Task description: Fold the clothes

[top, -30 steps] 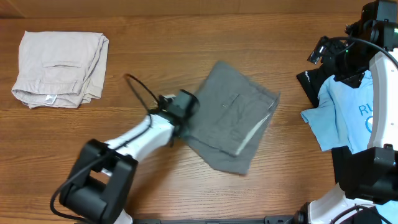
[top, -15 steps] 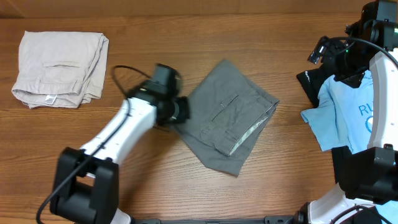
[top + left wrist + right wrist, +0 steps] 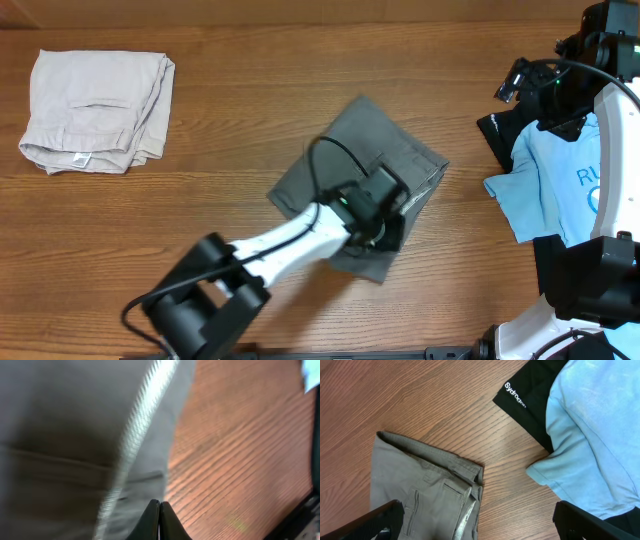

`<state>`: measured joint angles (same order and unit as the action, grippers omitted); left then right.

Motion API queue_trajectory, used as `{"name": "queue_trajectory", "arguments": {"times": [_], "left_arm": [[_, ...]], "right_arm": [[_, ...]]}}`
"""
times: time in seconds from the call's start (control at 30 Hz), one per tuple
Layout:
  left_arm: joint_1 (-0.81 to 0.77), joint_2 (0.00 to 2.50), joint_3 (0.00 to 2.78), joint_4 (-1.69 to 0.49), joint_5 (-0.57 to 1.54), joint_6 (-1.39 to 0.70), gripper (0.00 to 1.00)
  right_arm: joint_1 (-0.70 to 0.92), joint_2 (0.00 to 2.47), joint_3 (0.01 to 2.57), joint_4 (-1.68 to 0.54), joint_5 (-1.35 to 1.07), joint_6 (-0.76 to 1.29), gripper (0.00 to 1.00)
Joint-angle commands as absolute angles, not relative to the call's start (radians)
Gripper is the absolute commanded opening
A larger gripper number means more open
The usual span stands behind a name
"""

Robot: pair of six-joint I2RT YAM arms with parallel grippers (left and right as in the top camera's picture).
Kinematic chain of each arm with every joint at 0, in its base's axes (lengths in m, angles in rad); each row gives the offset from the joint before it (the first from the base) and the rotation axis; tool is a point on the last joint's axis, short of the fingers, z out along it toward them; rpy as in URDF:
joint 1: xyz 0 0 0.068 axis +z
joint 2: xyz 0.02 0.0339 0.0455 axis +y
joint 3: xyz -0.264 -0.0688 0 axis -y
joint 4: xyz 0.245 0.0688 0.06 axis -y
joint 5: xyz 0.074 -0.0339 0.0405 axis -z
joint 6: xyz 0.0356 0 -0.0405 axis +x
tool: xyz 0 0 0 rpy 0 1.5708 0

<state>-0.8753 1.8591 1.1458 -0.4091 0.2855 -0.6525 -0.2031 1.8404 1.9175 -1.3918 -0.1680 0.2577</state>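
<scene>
The grey shorts (image 3: pixel 352 140) lie folded in a rough square at the table's middle, waistband and slit pocket showing in the right wrist view (image 3: pixel 420 485). My left gripper (image 3: pixel 388 222) is shut and empty, low over the shorts' front right part. In the left wrist view its fingertips (image 3: pixel 160 519) sit at the edge of the grey cloth (image 3: pixel 60 435), beside bare wood. My right gripper (image 3: pixel 480 525) is open and empty, held high to the right of the shorts (image 3: pixel 530 90).
Folded pale beige shorts (image 3: pixel 95 97) lie at the far left. A light blue printed T-shirt (image 3: pixel 560 190) lies over a black garment (image 3: pixel 497 135) at the right edge; both show in the right wrist view (image 3: pixel 590 435) (image 3: pixel 530 395).
My left gripper has left the shorts' left edge and swung right, now over their front right part. The shorts shifted slightly left. The right arm has not moved.
</scene>
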Motion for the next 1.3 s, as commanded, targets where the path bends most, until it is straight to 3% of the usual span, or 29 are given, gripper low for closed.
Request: {"name": "queue_trajectory", "arguments": {"times": [0.0,0.17,0.3,0.47,0.57,0.7,0.9,1.13,1.17,1.2,1.23,1.27], "left_arm": [[-0.92,1.95,1.152,-0.402,0.261,-0.682,0.05],[-0.921,2.034,1.152,-0.456,0.238,-0.681,0.04],[-0.868,2.032,1.155,-0.596,0.087,-0.674,0.04],[-0.728,2.032,1.157,-0.793,-0.182,-0.654,0.04],[-0.628,2.032,1.159,-0.805,-0.274,-0.65,0.04],[-0.44,2.032,1.161,-0.733,-0.377,-0.649,0.11],[-0.239,2.032,1.207,-0.663,-0.217,-0.447,0.19],[-0.253,1.965,1.435,-0.89,-0.159,-0.324,0.29],[-0.262,1.946,1.465,-0.906,-0.146,-0.308,0.33],[-0.269,1.925,1.501,-0.917,-0.115,-0.276,0.45],[-0.272,1.91,1.53,-0.922,-0.079,-0.237,0.66],[-0.274,1.899,1.558,-0.924,-0.042,-0.2,0.8]], "right_arm": [[-0.204,1.842,1.925,-1.39,-0.165,0.254,1.0],[-0.204,1.842,1.925,-1.39,-0.165,0.254,1.0],[-0.204,1.842,1.925,-1.39,-0.165,0.254,1.0],[-0.204,1.842,1.925,-1.39,-0.165,0.254,1.0],[-0.204,1.842,1.925,-1.39,-0.165,0.254,1.0],[-0.204,1.842,1.925,-1.39,-0.165,0.254,1.0],[-0.204,1.842,1.925,-1.39,-0.165,0.254,1.0],[-0.204,1.842,1.925,-1.39,-0.165,0.254,1.0],[-0.204,1.842,1.925,-1.39,-0.165,0.254,1.0],[-0.204,1.842,1.925,-1.39,-0.165,0.254,1.0],[-0.204,1.842,1.925,-1.39,-0.165,0.254,1.0],[-0.204,1.842,1.925,-1.39,-0.165,0.254,1.0]]}}
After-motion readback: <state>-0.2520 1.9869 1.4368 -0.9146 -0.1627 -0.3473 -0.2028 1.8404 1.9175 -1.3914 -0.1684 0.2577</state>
